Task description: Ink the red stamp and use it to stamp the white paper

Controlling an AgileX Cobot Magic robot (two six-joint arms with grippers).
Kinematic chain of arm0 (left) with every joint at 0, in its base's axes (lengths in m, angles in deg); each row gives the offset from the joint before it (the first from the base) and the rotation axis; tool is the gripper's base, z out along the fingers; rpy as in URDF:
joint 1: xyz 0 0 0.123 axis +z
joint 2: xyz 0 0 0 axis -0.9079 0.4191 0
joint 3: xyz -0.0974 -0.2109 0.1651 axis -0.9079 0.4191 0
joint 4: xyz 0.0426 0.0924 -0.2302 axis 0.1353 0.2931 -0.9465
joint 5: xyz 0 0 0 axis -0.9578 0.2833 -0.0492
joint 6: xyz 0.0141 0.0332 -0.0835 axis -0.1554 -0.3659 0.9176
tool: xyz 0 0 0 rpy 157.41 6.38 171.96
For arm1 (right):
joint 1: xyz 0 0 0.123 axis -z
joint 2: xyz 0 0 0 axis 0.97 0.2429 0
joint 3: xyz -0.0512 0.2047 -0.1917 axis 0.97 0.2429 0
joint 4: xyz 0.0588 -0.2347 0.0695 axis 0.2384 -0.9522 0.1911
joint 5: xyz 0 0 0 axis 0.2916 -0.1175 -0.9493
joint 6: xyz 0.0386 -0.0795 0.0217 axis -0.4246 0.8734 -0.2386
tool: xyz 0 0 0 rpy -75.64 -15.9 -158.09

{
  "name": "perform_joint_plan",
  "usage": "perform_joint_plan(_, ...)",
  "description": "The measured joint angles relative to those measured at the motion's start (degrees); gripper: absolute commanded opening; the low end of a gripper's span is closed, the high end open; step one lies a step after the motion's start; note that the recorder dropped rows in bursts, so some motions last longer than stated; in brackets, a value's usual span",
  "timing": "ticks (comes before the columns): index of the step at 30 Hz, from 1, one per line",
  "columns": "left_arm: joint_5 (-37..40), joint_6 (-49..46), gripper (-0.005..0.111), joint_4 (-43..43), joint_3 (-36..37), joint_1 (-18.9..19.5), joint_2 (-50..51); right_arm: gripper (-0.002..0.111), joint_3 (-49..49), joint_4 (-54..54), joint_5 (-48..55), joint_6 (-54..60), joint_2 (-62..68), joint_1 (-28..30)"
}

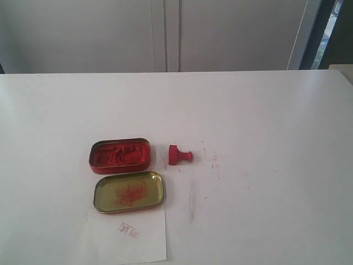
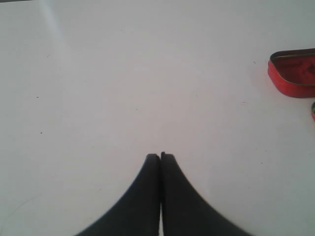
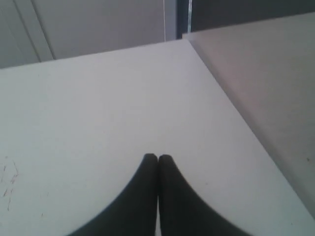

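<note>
The red stamp point(image 1: 179, 155) lies on its side on the white table, just right of the open red ink tin point(image 1: 119, 155). The white paper point(image 1: 129, 237) lies at the front edge, partly under the tin's lid point(image 1: 128, 192), and bears a small red imprint point(image 1: 128, 229). Neither arm shows in the exterior view. My left gripper point(image 2: 160, 156) is shut with nothing in it, above bare table, with the ink tin point(image 2: 294, 73) off at the edge of its view. My right gripper point(image 3: 157, 158) is shut and empty too, over bare table near a corner.
Faint red specks point(image 1: 214, 161) mark the table right of the stamp. White cabinet doors point(image 1: 165, 33) stand behind the table. In the right wrist view the table's edge point(image 3: 231, 105) runs beside a grey surface.
</note>
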Motion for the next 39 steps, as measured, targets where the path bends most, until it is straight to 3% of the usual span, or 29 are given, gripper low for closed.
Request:
perform_joint_plan(31,0.0,0.0,0.000,0.0,0.0,0.0,0.0,0.000,1.5,-0.5,-4.2,0.0,-0.9,0.0)
perform_joint_plan(39,0.0,0.0,0.000,0.0,0.0,0.0,0.0,0.000,1.5,-0.5,-4.2,0.0,-8.4,0.0)
